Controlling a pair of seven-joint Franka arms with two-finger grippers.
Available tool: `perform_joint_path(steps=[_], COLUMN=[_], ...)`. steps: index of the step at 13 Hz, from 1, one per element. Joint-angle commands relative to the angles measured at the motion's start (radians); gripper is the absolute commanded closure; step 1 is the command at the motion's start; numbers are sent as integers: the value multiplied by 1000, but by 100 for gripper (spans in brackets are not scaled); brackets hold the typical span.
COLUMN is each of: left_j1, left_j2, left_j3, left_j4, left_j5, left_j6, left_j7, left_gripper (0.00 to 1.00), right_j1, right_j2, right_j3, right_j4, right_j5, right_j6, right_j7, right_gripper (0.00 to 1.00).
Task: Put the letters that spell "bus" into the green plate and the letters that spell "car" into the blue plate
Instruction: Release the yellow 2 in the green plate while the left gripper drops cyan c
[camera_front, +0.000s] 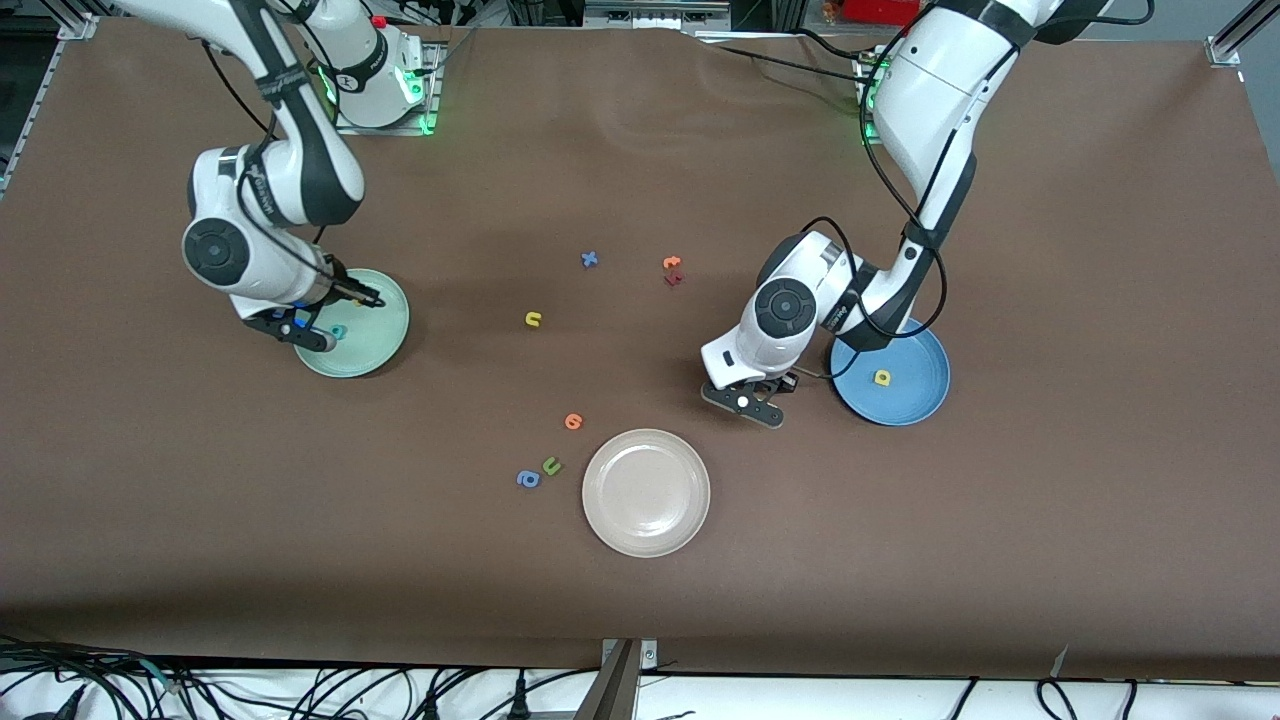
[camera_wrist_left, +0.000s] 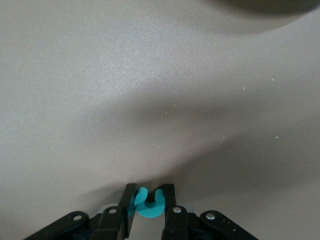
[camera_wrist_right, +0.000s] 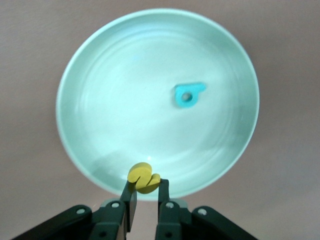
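L gripper (camera_wrist_left: 150, 202) down on table just beside blue plate (camera_front: 915, 395), pinching teal c (camera_wrist_left: 148, 204), c's gap facing away from wrist. R gripper (camera_wrist_right: 145, 192) over green plate (camera_wrist_right: 90, 75) rim, clamping yellow s (camera_wrist_right: 143, 178); teal b (camera_wrist_right: 189, 94) flat in plate.

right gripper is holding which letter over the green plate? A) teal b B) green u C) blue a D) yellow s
D: in the right wrist view the right gripper is shut on the yellow s above the green plate; the teal b already lies in the plate.
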Motion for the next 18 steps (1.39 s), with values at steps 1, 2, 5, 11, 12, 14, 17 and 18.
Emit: perform_joint_path(steps=[1,2,5,11,12,14,17,18], left_j1=[-1,4,57,187,197,220,233,249], left_j2=[-44,-70,-122,-155,-153,-153,-159,-158], left_j3=[6,6,6,10,10,9,9,7], left_j4=[12,15,14,-6,-7,-43,-101,-121], left_j5=[31,31,27,70,79,129,148,148], left_j6=[-91,-138,-229,-343,-343,-326,-274,-228], left_j7=[-9,-4,103,310,310,312,310,310], left_gripper=[91,91,92,91,90,89,88,82], right_j1=[7,7,7,13,13,35,114,123], right_j2=[70,77,43,-3,26,69,153,175], right_j3=[-13,-14,-14,197,234,283,283,283], right_j4=[-25,-24,-19,102,132,143,150,150], right_j5=[-12,-12,-9,18,17,17,12,12], right_j6=[119,121,81,-52,-40,59,223,266], right_j7=[-45,-45,-25,376,445,543,640,640], right_gripper=[78,63,1,1,1,1,2,2])
